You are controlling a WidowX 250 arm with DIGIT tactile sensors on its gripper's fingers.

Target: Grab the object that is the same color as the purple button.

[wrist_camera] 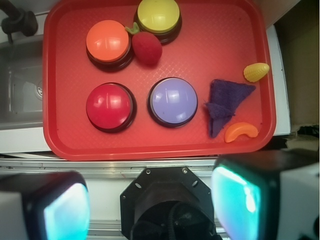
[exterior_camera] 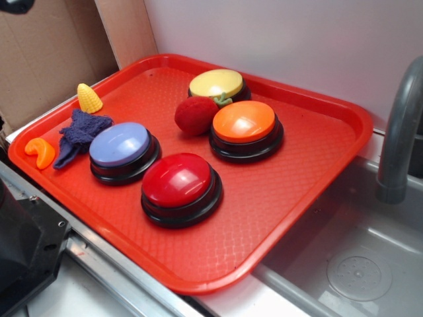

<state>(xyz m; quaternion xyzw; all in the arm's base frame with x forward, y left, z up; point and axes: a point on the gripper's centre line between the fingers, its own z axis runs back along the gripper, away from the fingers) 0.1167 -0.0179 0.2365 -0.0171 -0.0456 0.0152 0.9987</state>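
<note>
The dark purple-blue knit rag [exterior_camera: 80, 133] lies on the red tray [exterior_camera: 297, 191] at its left end, between the yellow toy corn [exterior_camera: 89, 98] and the orange curved piece [exterior_camera: 41, 152]. The purple button [exterior_camera: 121, 149] stands just right of it. In the wrist view the rag [wrist_camera: 224, 102] lies right of the purple button [wrist_camera: 173, 100]. My gripper [wrist_camera: 150, 205] is open and empty, high above the robot base, off the tray's near edge; its pads [wrist_camera: 235, 200] glow teal.
Red [exterior_camera: 178, 186], orange [exterior_camera: 244, 129] and yellow [exterior_camera: 217, 84] buttons and a red fuzzy strawberry [exterior_camera: 195, 115] also sit on the tray. A grey sink with a faucet [exterior_camera: 400, 132] lies to the right. A cardboard wall stands behind.
</note>
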